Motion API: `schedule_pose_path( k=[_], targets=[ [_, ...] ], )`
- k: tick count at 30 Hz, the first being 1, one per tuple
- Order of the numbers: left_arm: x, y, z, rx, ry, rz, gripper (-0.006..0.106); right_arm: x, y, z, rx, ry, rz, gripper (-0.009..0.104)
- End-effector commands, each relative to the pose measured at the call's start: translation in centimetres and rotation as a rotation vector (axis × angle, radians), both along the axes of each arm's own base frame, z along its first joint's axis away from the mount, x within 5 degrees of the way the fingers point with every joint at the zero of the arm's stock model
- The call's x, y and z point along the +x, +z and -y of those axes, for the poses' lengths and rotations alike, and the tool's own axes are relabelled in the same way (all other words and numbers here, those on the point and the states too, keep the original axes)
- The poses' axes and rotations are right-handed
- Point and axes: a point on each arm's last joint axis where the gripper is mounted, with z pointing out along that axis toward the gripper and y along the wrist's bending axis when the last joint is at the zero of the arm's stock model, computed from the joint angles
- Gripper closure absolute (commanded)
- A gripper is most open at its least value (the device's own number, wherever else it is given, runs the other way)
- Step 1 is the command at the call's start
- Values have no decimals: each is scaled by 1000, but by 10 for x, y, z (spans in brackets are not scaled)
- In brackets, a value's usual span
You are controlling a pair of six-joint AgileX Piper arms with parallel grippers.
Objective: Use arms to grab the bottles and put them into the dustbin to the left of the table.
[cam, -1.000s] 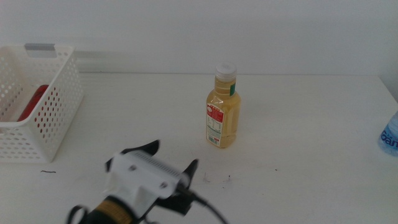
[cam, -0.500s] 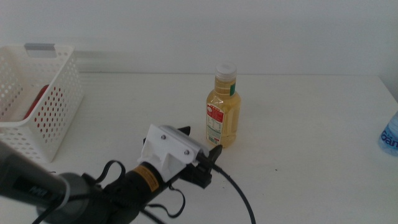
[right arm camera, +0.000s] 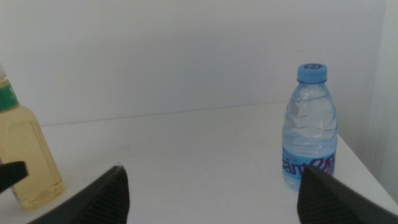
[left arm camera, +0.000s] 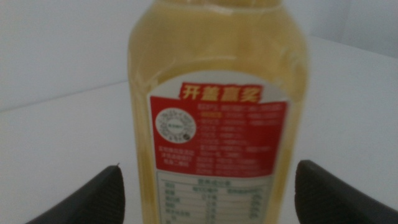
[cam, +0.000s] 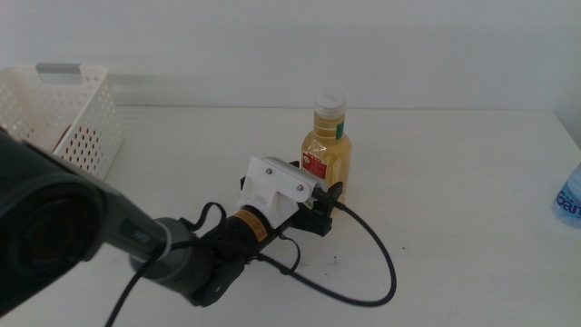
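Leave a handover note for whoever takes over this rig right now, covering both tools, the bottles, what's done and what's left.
Left tool: open, jaws on either side of the upright yellow juice bottle at mid-table, not closed on it.
Right tool: open, waiting, out of the middle view.
Water bottle: upright near the table's right edge.
Dustbin: at the table's left end; its contents cannot be seen now.
Done: approach to the juice bottle.
Left: grip it, carry it to the dustbin, then the water bottle.
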Motion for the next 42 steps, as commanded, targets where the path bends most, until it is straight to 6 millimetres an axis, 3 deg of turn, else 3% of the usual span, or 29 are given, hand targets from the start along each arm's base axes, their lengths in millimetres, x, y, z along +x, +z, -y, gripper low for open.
schedule_pose_path(
  k=[1,14,18,20,24,28,32,39,42],
  targets=[
    [10,-5,5,-18,11,-20,7,0,-1,0,-11,-6,2,5],
    [41,-22,23,-27,40,-20,9,0,-1,0,-11,-6,2,5],
    [40,-20,23,26,25,27,25,0,-1,0,-11,-6,2,5],
    [38,-11,22,39,18,57,45,0,-1,0,-11,-6,2,5],
    [22,24,10,39,38,40,83,0,-1,0,-11,-6,2,5],
    [-3,68,-8,43,59,-90,102,0,-1,0,-11,-6,2,5],
    [-23,109,-22,160,50,-186,102,0,-1,0,-11,-6,2,5],
    [-51,172,-43,185,75,-187,102,0,-1,0,-11,-6,2,5],
    [-43,197,-68,197,172,-326,102,0,-1,0,-11,-6,2,5]
  ],
)
